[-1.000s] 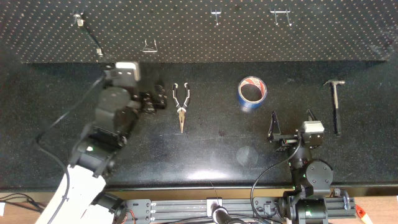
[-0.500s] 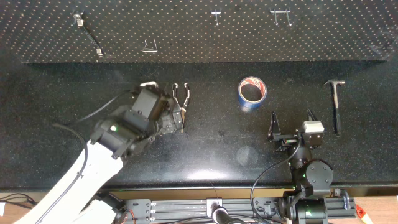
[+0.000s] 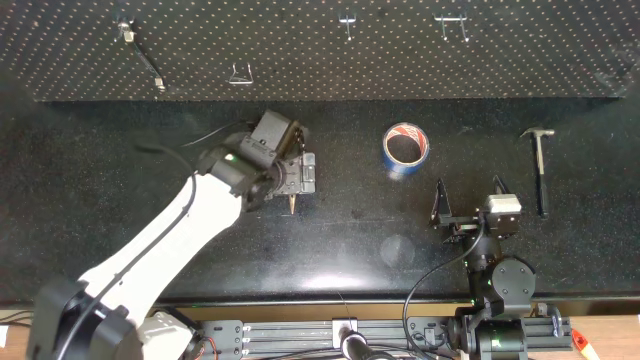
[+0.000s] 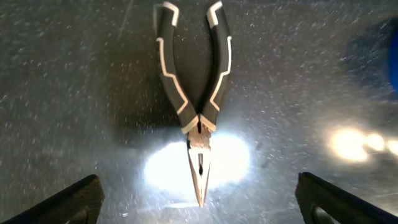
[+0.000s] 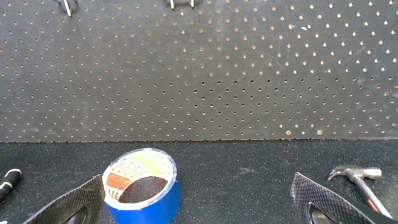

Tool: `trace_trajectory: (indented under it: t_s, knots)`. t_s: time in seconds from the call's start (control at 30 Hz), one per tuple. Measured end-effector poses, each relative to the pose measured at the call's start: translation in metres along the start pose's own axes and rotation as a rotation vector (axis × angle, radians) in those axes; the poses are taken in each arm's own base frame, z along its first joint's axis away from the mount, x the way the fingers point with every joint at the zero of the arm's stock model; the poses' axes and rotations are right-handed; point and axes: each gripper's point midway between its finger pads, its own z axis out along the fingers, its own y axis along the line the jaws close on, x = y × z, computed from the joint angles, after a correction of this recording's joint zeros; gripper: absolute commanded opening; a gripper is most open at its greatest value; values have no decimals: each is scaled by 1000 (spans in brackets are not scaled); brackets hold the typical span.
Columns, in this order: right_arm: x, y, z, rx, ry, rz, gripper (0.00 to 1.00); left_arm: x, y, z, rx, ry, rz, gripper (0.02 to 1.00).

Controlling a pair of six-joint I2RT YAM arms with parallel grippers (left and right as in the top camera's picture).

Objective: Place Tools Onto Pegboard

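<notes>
Although one slim metal tool (image 3: 143, 58) already hangs on the black perforated pegboard (image 3: 400, 60), I judge the job barely begun. Three tools lie on the dark speckled bench (image 3: 350, 250), and at least three wire hooks (image 3: 240, 72) (image 3: 347, 22) (image 3: 452, 25) stand bare.

My left gripper (image 4: 200, 202) hovers over the black-and-white-handled needle-nose pliers (image 4: 199, 124). Its fingers (image 4: 74, 199) are spread wide and grip nothing. The pliers lie flat between them, nose toward the fingertips and handles pointing away, touching neither finger.

My right gripper (image 5: 200, 202) also has its fingers apart and empty. The blue roll of tape (image 5: 149, 205) sits just beyond them, nearer one finger. The small steel-headed hammer (image 3: 540, 175) lies outside the other finger.

For room, bare bench surrounds the pliers on every side I can see, so closing should meet nothing else. The tape is the nearest neighbour, off past one left finger. Beyond the handles, open bench runs to the pegboard's foot, the edge I would have to clear on the lift toward a hook.
</notes>
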Motion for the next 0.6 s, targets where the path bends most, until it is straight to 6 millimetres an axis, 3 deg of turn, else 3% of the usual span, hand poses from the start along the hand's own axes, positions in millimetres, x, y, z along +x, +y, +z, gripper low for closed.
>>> trace_trajectory:
  t_s: [0.3,0.47,0.6]
  knots:
    - [0,0,0,0,0,0,976,-16,10,25,-22,-10,35,998]
    - [0,0,0,0,0,0,976,-38,2,36,14,-83,39,996]
    - [0,0,0,0,0,0,974,-36,3,49,2,-63,44,996]
